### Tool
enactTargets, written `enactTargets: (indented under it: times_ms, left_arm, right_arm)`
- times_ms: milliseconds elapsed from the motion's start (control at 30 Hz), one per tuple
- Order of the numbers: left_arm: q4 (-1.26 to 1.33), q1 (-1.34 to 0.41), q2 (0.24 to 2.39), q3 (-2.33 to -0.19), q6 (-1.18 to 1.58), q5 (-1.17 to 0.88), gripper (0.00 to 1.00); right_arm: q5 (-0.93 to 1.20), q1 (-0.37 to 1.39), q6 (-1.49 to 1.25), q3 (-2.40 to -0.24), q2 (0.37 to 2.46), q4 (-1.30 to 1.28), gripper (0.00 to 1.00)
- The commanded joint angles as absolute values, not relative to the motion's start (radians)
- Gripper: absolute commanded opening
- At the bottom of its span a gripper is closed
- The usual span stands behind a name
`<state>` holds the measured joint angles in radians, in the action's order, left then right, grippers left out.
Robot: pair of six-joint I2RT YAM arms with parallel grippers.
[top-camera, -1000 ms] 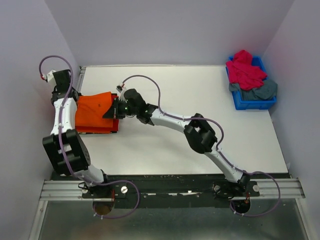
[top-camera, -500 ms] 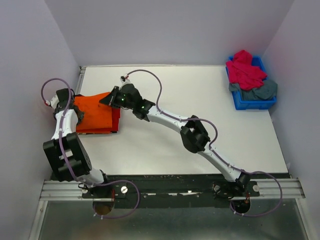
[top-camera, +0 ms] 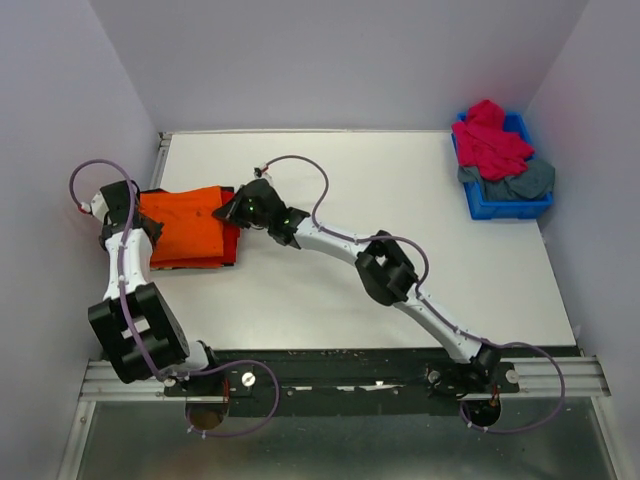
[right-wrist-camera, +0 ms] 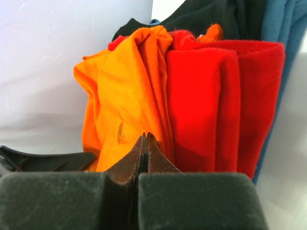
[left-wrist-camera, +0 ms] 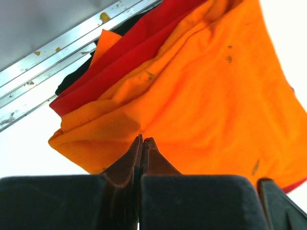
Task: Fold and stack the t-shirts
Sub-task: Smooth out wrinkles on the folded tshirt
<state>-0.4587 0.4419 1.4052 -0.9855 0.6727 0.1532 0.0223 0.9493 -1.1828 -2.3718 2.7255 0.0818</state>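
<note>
A folded bright orange t-shirt (top-camera: 185, 225) lies on top of a stack at the table's left side, with a red t-shirt (top-camera: 232, 240) showing under its right edge. My left gripper (top-camera: 143, 222) is at the stack's left edge, shut and empty, its tips (left-wrist-camera: 143, 140) just before the orange cloth (left-wrist-camera: 206, 96). My right gripper (top-camera: 228, 208) is at the stack's right edge, also shut with nothing in it (right-wrist-camera: 145, 135). The right wrist view shows the folded edges: orange (right-wrist-camera: 120, 96), red (right-wrist-camera: 216, 96), then dark and blue layers behind.
A small blue bin (top-camera: 500, 205) stands at the back right, holding a magenta-pink t-shirt (top-camera: 490, 140) and a grey-blue t-shirt (top-camera: 522, 182). An aluminium rail (left-wrist-camera: 57, 52) runs along the table's left edge behind the stack. White walls close in the left, back and right.
Both grippers have pulled off the orange shirt to its edges. The left wrist has come down beside the stack. The orange shirt now lies flatter.
</note>
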Motion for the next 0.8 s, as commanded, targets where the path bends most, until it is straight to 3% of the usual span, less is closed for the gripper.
enactTargets:
  times_ms: [0, 100, 233, 367, 467, 567, 600, 633, 767]
  left_arm:
    - [-0.443, 0.413, 1.307, -1.031, 0.641, 0.080, 0.00]
    - [-0.471, 0.345, 1.293, -1.081, 0.632, 0.068, 0.00]
    - [-0.508, 0.194, 1.295, -1.146, 0.621, 0.077, 0.00]
    - [-0.439, 0.027, 1.279, -1.115, 0.655, -0.038, 0.13]
    - [-0.286, -0.147, 1.249, -1.010, 0.693, -0.051, 0.32]
    - [-0.119, -0.303, 1.227, -0.893, 0.713, -0.011, 0.56]
    - [-0.060, -0.343, 1.232, -0.861, 0.710, -0.015, 0.73]
    - [-0.019, -0.385, 1.239, -0.838, 0.703, -0.018, 0.99]
    - [0.107, -0.512, 1.262, -0.764, 0.664, 0.037, 0.99]
  right_arm:
    - [-0.008, 0.946, -1.010, -2.257, 2.557, 0.168, 0.01]
    - [-0.006, 0.940, -0.901, -2.108, 2.421, 0.215, 0.01]
    - [0.066, 0.891, -0.853, -1.763, 2.190, 0.372, 0.12]
    - [0.239, 0.783, -0.842, -1.406, 1.984, 0.564, 0.24]
    - [0.264, 0.706, -0.815, -1.098, 1.788, 0.724, 0.54]
    - [0.192, 0.658, -0.685, -0.883, 1.562, 0.669, 0.80]
    - [0.151, 0.649, -0.645, -0.817, 1.493, 0.623, 0.87]
    - [0.103, 0.638, -0.606, -0.754, 1.417, 0.580, 0.97]
    - [0.038, 0.549, -0.519, -0.556, 1.156, 0.428, 1.00]
